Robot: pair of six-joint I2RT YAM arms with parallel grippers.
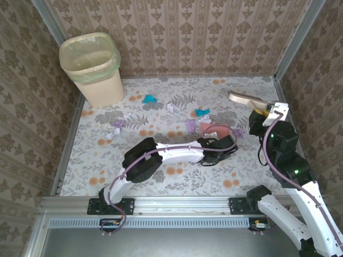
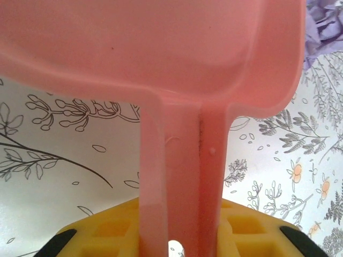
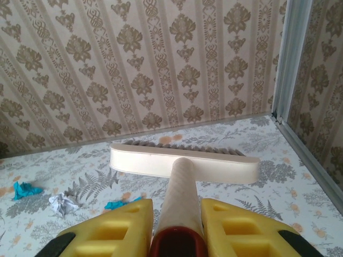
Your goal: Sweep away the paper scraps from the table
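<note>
The right gripper (image 3: 177, 227) is clamped on the brush (image 3: 185, 160) handle, the left gripper (image 2: 182, 222) closed on the dustpan (image 2: 150, 48) handle. The paper scraps (image 1: 202, 112) lie strewn across the mid desk (image 1: 177, 184), left of the brush head, nearest ones beside the dustpan.

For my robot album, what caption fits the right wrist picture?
Right pincer gripping a cream brush, paper scraps lying on the flowery table.
</note>
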